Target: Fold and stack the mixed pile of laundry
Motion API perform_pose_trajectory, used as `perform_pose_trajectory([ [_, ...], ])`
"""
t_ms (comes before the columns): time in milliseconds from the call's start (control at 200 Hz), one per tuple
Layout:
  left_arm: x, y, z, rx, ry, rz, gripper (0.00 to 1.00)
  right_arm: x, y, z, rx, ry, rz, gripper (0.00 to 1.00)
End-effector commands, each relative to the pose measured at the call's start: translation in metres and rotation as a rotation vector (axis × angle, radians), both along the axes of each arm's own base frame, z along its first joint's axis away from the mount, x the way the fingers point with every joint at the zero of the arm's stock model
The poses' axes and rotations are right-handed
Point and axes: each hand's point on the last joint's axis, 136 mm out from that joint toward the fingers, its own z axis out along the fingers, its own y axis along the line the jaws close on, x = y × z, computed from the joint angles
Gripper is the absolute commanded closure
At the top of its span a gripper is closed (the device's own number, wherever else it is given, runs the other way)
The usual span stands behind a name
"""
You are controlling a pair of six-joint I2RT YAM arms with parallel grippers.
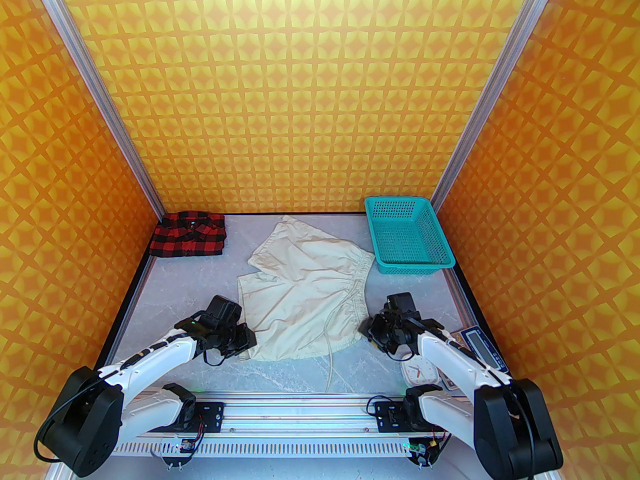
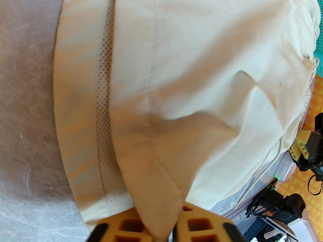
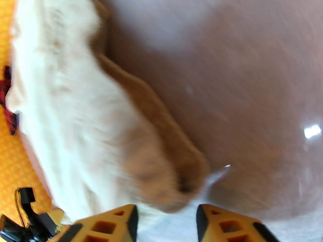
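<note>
The left gripper (image 1: pixel 240 345) is clamping down on the near left hem of the soft cream trousers (image 1: pixel 305 293) with the gathered waistband. In the left wrist view, a fold of that pale cloth (image 2: pixel 202 59) is running straight in between the orange fingers (image 2: pixel 202 220), pinched tight.

Over on the other side, the right gripper (image 1: pixel 370 330) is sitting at the near end of the waistband. Its jaws are standing apart in the right wrist view (image 3: pixel 166 223), with the blurred cream edge (image 3: pixel 63 110) lying just ahead of the tips.

The trousers are sprawling across the middle of the grey marbled table (image 1: pixel 200 288), and a white drawstring (image 1: pixel 330 358) is trailing toward the near edge.

The red-and-black checked shirt (image 1: pixel 190 234) is lying folded flat in the far left corner, well apart from the trousers.

The teal plastic mesh basket (image 1: pixel 415 268) is sitting upright at the far right, its perforated floor showing from wall to wall.
</note>
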Motion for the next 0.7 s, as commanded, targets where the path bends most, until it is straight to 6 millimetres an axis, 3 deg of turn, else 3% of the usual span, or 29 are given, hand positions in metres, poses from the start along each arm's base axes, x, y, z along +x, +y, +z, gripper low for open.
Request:
perform_pose_trajectory([
  [0,0.004,-0.002,0.006,-0.006,-0.031,-0.004,0.94,0.023,0.002,0.005,0.012,-0.045,-0.037,0.5],
  [195,0.005,0.001,0.012,0.022,-0.046,-0.016,1.0,0.033,0.0,-0.017,0.008,0.01,-0.089,0.61],
  [370,0.003,0.011,0.029,0.048,-0.089,-0.001,1.0,0.013,-0.011,-0.027,-0.069,0.058,-0.063,0.78],
  [480,-0.003,0.018,0.037,0.068,-0.093,0.004,1.0,-0.005,-0.017,-0.021,-0.101,0.057,-0.039,0.87],
  [695,-0.016,0.033,0.069,0.102,-0.125,0.02,1.0,-0.046,-0.018,0.005,-0.135,0.085,0.105,0.91],
])
